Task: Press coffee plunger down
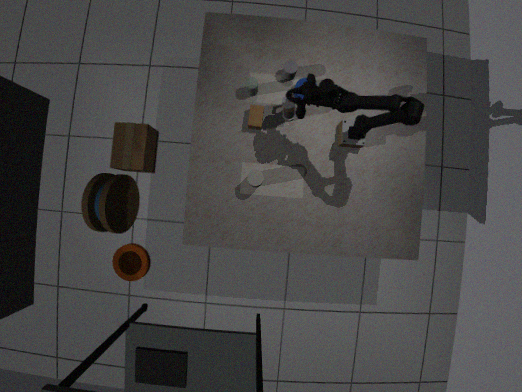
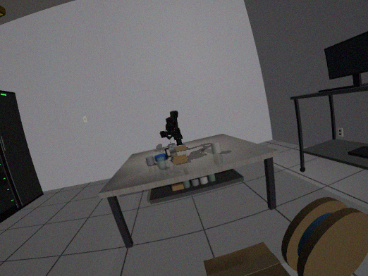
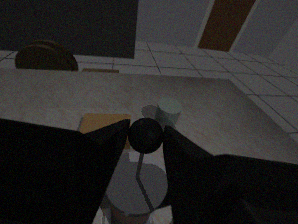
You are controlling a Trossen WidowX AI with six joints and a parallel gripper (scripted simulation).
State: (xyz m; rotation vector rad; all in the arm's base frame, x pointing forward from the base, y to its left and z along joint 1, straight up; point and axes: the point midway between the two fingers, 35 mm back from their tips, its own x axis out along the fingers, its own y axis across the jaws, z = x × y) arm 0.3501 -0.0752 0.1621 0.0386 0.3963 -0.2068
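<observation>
My gripper [image 3: 146, 127] is shut on the round black knob [image 3: 145, 140] of the coffee plunger, one fingertip on either side of it. The grey round lid [image 3: 127, 186] of the press lies below the knob in the wrist view, with a stretch of thin rod showing between them. The press [image 1: 289, 110] stands on the table under the gripper's side in the top view. Its lower body is mostly hidden by the fingers and the bottom edge of the wrist view. In the exterior view the press is too small and dark to judge its tilt.
An orange-tan block [image 1: 256, 116] [image 2: 180, 159] [image 3: 107, 121] is near the press. A pale green cup [image 2: 161, 162] [image 3: 169, 111], a grey cup [image 1: 290, 67] [image 2: 150, 161] and a blue object [image 1: 301, 84] [image 2: 160, 157] are close by. A white cup [image 1: 255, 178] [image 2: 216, 148] stands farther off.
</observation>
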